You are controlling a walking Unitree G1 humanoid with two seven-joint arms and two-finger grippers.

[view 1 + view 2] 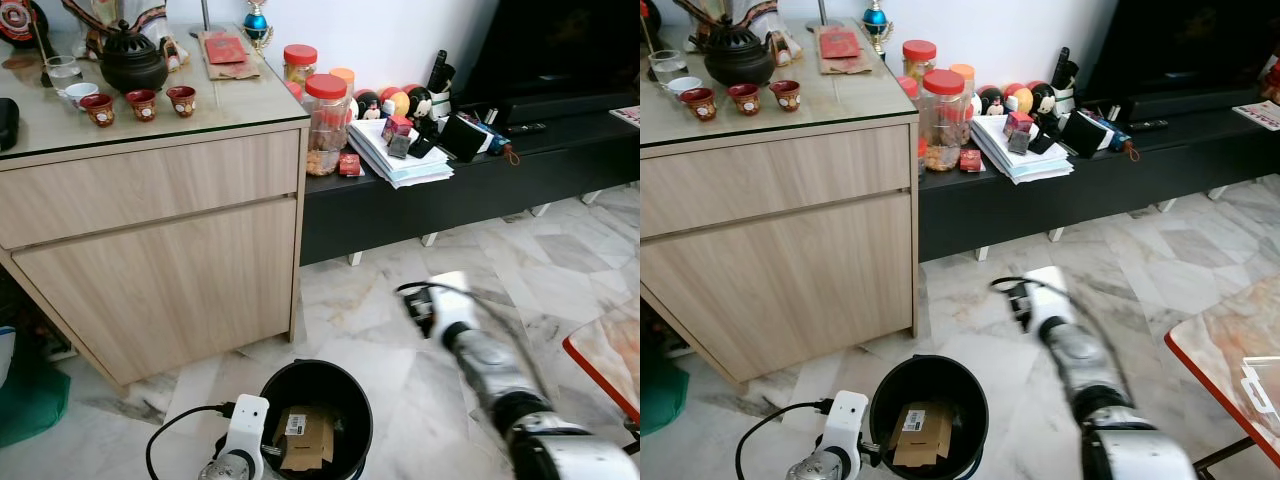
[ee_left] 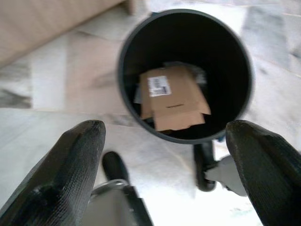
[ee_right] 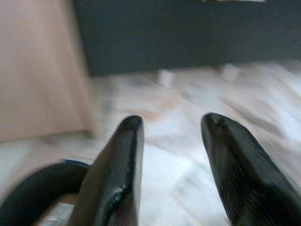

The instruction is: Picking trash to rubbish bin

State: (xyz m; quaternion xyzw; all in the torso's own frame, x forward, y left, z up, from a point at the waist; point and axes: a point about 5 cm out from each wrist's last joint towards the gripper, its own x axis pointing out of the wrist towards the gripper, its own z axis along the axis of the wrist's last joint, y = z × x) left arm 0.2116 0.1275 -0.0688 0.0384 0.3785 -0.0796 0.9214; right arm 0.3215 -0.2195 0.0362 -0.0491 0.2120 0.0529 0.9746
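A cardboard box (image 2: 171, 96) lies flat at the bottom of the black bin (image 1: 352, 395), which stands on the marble floor (image 1: 380, 300) in front of the wooden cabinet (image 1: 160, 230). The left gripper (image 2: 167, 155) hangs just beside the rim, fingers spread wide, holding nothing. To finish well, it should lift clear without catching the rim. The right gripper (image 3: 171, 160), fingers apart and empty, is stretched forward over bare floor beyond the bin, its image blurred.

Cardboard box (image 1: 304, 436) inside black bin (image 1: 352, 398) — wooden cabinet (image 1: 150, 240) behind, marble floor (image 1: 400, 300).
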